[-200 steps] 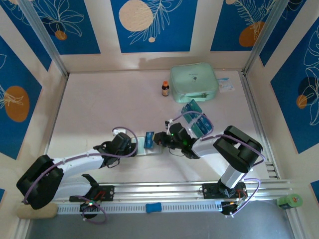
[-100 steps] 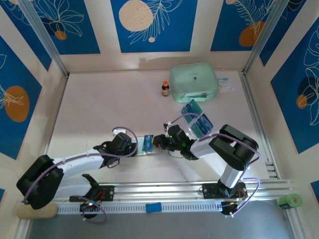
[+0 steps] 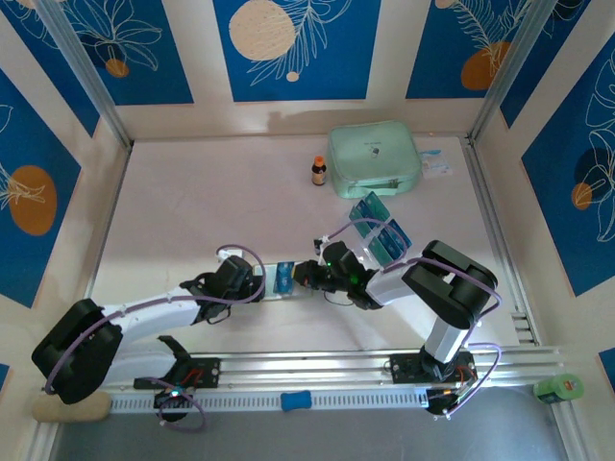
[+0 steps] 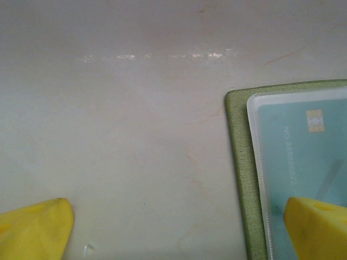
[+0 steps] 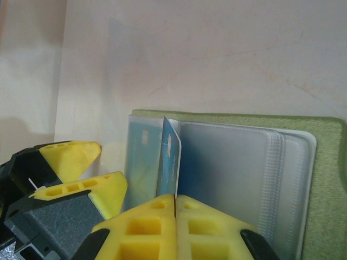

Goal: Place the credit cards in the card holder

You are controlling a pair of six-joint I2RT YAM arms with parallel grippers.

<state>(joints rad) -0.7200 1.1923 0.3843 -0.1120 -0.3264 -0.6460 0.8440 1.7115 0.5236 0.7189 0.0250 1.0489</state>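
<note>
The olive-green card holder [image 5: 329,162] lies open on the table, its clear pockets [image 5: 233,162] facing up. One teal credit card [image 4: 298,157] sits inside the leftmost pocket. My right gripper [image 5: 175,197] is shut on another credit card [image 5: 169,154], which it holds on edge, its far end down among the pockets. My left gripper [image 4: 173,233] is open. Its right fingertip [image 4: 317,227] is over the holder's left pocket, and its other fingertip is over bare table. From above, both grippers meet at the holder [image 3: 285,280]: left gripper [image 3: 261,281], right gripper [image 3: 306,274]. More credit cards [image 3: 380,230] lie at the right.
A mint-green zip case [image 3: 375,158] stands at the back, with a small brown bottle [image 3: 318,171] to its left. The clear tray [image 3: 394,242] with the spare cards is just behind my right arm. An aluminium rail [image 3: 336,365] runs along the near edge.
My right gripper and its card have shifted slightly left and down toward the holder. The left arm has stayed put.
</note>
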